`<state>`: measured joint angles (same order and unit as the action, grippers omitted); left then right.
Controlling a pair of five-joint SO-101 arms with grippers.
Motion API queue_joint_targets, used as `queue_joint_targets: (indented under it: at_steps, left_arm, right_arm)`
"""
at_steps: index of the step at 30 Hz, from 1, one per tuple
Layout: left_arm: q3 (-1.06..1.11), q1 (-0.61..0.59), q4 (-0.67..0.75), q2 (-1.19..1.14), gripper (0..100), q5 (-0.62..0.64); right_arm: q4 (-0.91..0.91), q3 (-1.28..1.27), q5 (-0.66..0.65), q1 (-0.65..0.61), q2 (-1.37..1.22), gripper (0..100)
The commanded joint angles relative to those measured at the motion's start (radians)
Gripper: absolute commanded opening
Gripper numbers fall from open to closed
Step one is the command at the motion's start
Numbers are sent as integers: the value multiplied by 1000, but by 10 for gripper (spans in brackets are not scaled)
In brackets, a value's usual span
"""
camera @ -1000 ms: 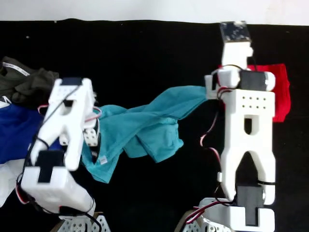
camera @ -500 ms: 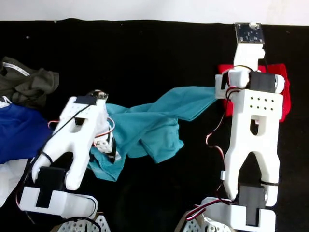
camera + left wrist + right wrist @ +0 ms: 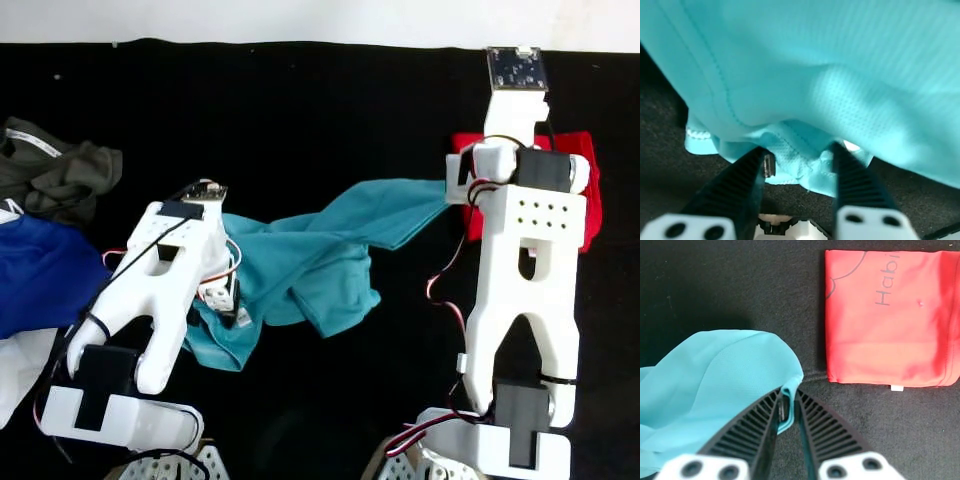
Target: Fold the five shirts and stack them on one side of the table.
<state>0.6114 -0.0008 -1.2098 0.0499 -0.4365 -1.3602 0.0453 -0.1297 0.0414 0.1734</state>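
Note:
A teal shirt [image 3: 310,260] lies crumpled across the middle of the black table [image 3: 300,110], stretched between both arms. My right gripper [image 3: 787,399] is shut on one edge of the teal shirt [image 3: 715,375], beside the folded red shirt [image 3: 890,320]. In the high view this gripper [image 3: 455,190] sits at the shirt's right tip. My left gripper [image 3: 801,148] is open over the shirt's other end, and a teal hem [image 3: 800,165] lies between its fingers [image 3: 747,185]. From above, the left gripper [image 3: 222,300] rests low on the shirt's left side.
The folded red shirt [image 3: 588,190] lies at the right, partly under the right arm. An olive shirt [image 3: 55,170], a blue shirt [image 3: 40,275] and a white shirt [image 3: 15,375] are piled at the left edge. The far middle of the table is bare.
The left arm has shifted slightly right over the teal shirt's left end. The right arm shifted slightly right, drawing the shirt's tip with it.

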Motion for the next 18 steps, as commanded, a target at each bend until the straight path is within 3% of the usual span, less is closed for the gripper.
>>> queue_joint_targets:
  at_steps: [1, 8, 13, 18]
  left_arm:
    - [-64, 10, -5, 42, 26, 9]
    - [-303, -4, -181, 44, 8, 9]
    - [-624, -61, -347, 44, 8, 9]
    - [-1024, -124, -537, 44, 8, 9]
  right_arm:
    - [10, -2, -12, 12, 44, 5]
    - [88, -87, -5, 8, 44, 5]
    - [242, -87, -11, 12, 54, 5]
    - [226, 99, -8, 8, 105, 5]
